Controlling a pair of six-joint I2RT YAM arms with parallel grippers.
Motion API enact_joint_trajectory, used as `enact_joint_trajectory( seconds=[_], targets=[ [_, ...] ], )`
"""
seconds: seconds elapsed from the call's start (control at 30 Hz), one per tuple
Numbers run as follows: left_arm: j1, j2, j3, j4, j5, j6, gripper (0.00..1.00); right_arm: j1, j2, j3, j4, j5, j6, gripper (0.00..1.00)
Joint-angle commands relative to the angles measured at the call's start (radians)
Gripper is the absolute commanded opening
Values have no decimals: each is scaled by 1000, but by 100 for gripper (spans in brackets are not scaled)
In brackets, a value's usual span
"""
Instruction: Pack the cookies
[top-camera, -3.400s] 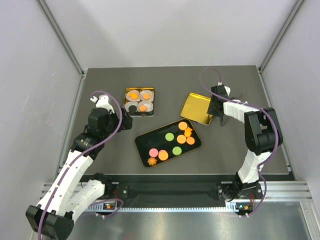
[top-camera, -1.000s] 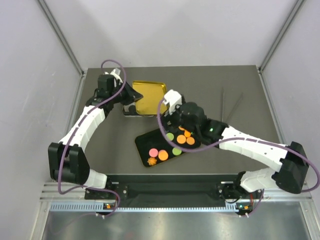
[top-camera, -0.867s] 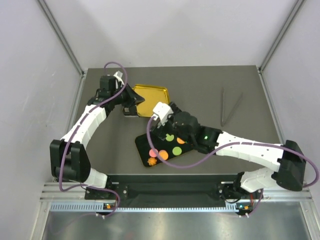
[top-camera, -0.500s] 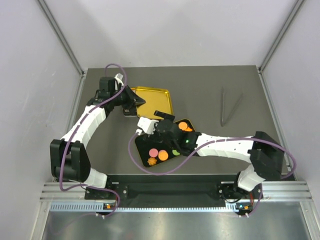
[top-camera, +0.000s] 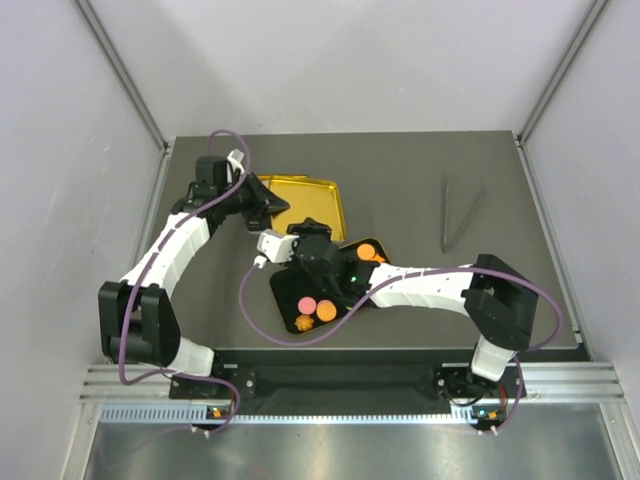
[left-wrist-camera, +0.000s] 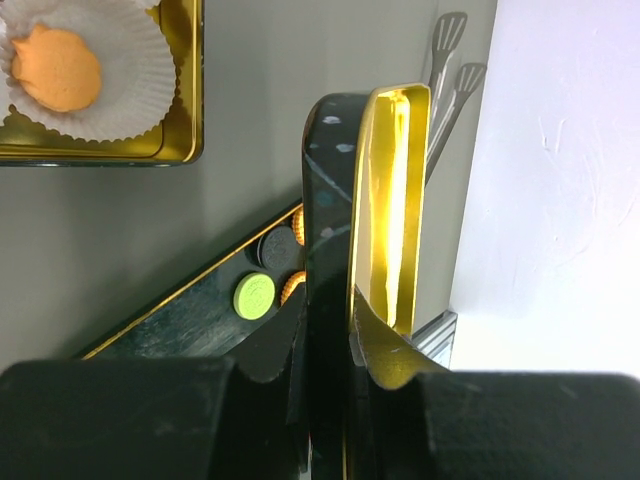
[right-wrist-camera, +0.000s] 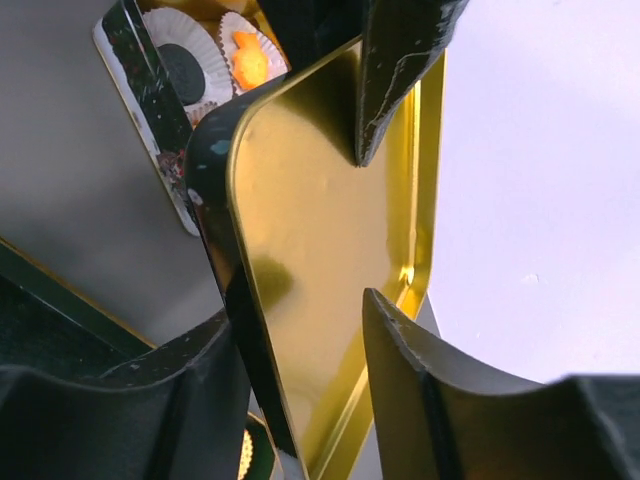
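your left gripper (left-wrist-camera: 350, 345) clamps lid (left-wrist-camera: 388, 180) by edge, frame centre; right gripper (right-wrist-camera: 295, 315) straddles rim, likely handover; grip unclear.

You are looking at a sheet-metal lid (right-wrist-camera: 320, 250), mirror-glossy gold inside and glossy black outside, and a matt grey table (top-camera: 420, 170). The cups (left-wrist-camera: 120, 60) are pleated white paper, the cookies (top-camera: 326, 311) look matt, and the tray (left-wrist-camera: 190, 325) is glossy black with a gold rim.

tin (left-wrist-camera: 193, 80) cut off by top edge, tray (top-camera: 285, 293) partly under right arm (top-camera: 420, 285)
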Motion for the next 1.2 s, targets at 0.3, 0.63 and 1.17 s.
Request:
enact_joint_trajectory(
  seconds=[0.3, 0.63, 1.17],
  targets=[
    [19, -70, -3, 73, 42, -12, 18, -22, 3, 47, 108, 50, -56, 1],
    [74, -75, 11, 202, -241, -60, 87, -39, -61, 81, -60, -5, 71, 0],
    [258, -127, 61, 369, -339, -39, 92, -466, 240, 854, -608, -1072, 900, 0]
  ],
)
